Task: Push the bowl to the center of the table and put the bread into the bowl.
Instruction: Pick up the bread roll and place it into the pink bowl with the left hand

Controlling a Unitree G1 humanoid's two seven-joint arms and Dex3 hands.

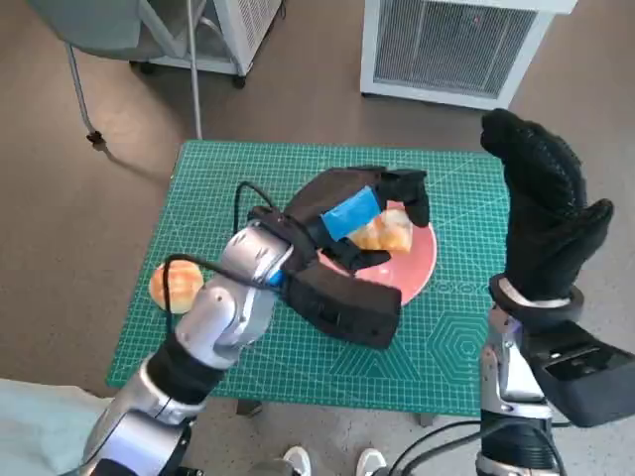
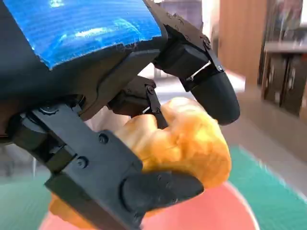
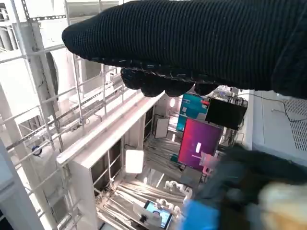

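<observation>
Your left hand (image 1: 372, 213) pinches the bread (image 1: 389, 233) over the pink bowl (image 1: 417, 268), frame centre; right hand (image 1: 544, 213) spread, empty. Release while tilted and it may roll over the rim.

Even, bright daylight fills the head view; the mat (image 1: 298, 188) is lit flat, with soft shadow only beneath the left hand (image 1: 362, 213) and its forearm. Straight edges bow slightly toward the corners. In the left wrist view the tape (image 2: 81, 26) shows a pale sheen, the bread (image 2: 177, 143) between the fingers (image 2: 216, 93) is fairly sharp, and everything beyond the fingertips is blurred. The right wrist view is overexposed past the glove (image 3: 201, 43), white and washed out, with smeared shapes below.
</observation>
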